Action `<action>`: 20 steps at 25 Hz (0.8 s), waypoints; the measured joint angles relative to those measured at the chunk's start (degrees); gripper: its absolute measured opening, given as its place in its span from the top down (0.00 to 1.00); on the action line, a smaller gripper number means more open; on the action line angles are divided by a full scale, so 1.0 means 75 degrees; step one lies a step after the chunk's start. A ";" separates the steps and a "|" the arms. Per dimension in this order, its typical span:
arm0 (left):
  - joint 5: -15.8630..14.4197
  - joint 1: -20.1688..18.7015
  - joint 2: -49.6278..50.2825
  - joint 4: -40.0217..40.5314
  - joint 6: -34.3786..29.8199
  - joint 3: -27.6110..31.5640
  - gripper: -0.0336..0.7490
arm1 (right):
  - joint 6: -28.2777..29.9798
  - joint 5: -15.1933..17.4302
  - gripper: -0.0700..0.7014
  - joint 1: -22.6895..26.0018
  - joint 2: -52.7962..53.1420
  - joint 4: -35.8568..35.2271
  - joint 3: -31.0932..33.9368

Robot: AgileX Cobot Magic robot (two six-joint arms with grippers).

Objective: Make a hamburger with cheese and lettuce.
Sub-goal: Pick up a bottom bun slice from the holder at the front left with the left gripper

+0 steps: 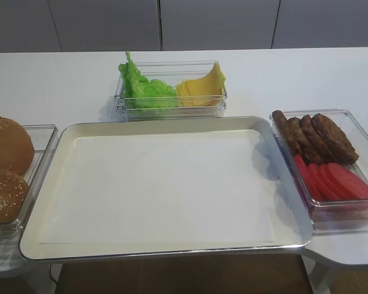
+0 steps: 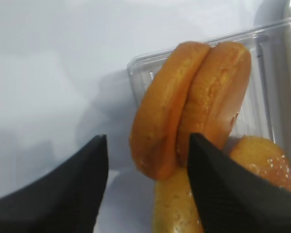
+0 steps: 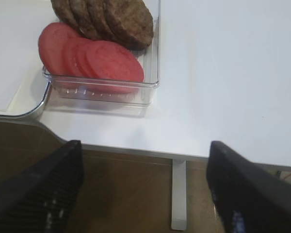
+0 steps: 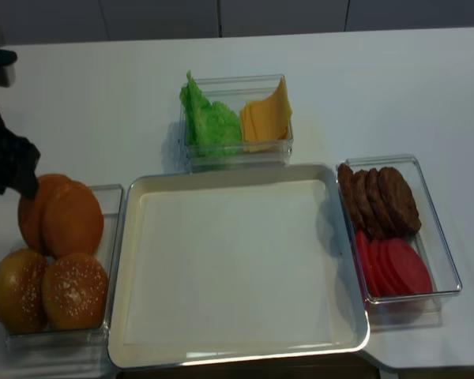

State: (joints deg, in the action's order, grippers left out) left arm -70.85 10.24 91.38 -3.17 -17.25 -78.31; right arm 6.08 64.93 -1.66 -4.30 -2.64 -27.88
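You had no text, label, brand, number or sign to read in any of the four views. The large cream metal tray (image 1: 165,184), the clear plastic containers (image 4: 399,237) and the white tabletop (image 1: 306,73) all showed plain, unmarked surfaces. The pale specks on the golden-brown domed buns (image 4: 73,290) were seeds, not print, and the black textured gripper fingers (image 3: 43,194) carried no lettering you could make out.

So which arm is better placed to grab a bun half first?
Left. Its end effector hangs open right over the golden-brown flat bun halves in their clear box; the right end effector is by the red tomato slices.
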 joint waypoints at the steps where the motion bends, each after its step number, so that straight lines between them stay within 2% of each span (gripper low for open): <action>1: 0.0007 0.0021 0.0043 -0.0092 -0.0095 0.0000 0.45 | 0.0000 0.0000 0.11 0.0000 0.0000 0.0000 0.0000; 10: 0.0034 0.0115 0.0431 -0.0512 -0.0462 -0.0018 0.45 | 0.0000 0.0017 0.11 0.0000 0.0000 -0.0013 0.0004; 20: 0.0046 0.0476 0.0573 -0.1027 -0.0789 -0.0034 0.45 | 0.0000 0.0017 0.11 0.0000 0.0000 -0.0013 0.0048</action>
State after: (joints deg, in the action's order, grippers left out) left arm -70.50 13.80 95.68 -10.87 -23.17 -78.56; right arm 6.08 65.06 -1.66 -4.30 -2.74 -27.52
